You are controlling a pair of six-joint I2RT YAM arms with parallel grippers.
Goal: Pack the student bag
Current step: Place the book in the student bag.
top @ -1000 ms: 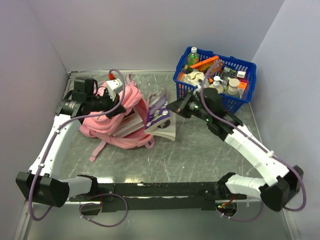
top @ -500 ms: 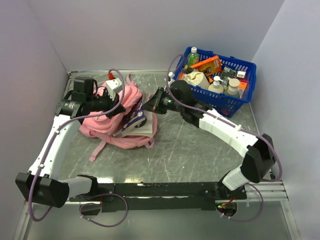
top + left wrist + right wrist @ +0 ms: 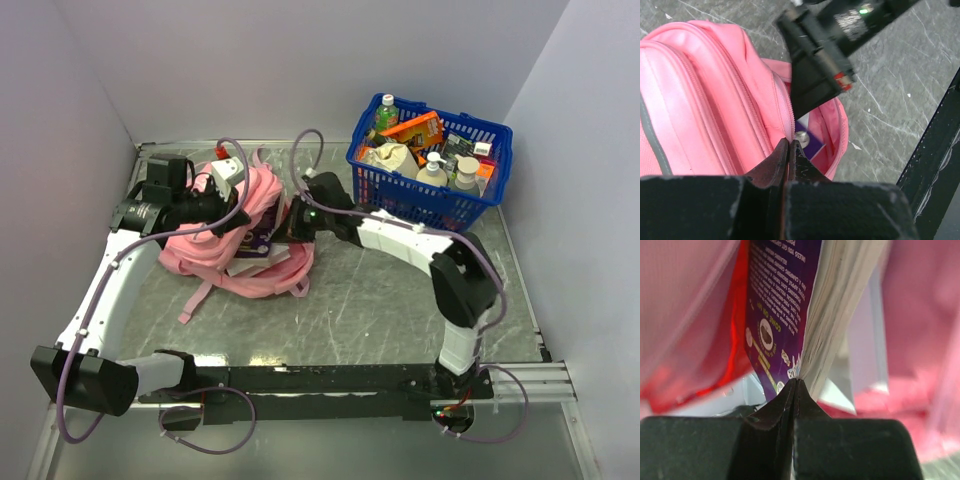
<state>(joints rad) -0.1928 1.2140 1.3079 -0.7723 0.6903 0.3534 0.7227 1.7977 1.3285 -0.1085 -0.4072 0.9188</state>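
Print on the purple book (image 3: pixel 785 305) is tilted, partly readable. The right gripper (image 3: pixel 796 382) clamps it inside the student bag (image 3: pixel 215 255); the left gripper (image 3: pixel 790 145) clamps the bag's rim.

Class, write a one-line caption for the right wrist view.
Right gripper pinches the purple book by its edge inside the pink student bag.

2 white arms (image 3: pixel 105 285) with black joints (image 3: pixel 80 375), purple cables (image 3: pixel 232 143) (a green light (image 3: pixel 863 8) glows on 1).

Purple book (image 3: pixel 777 305) cover: "COME ON…"; rest too blurry.
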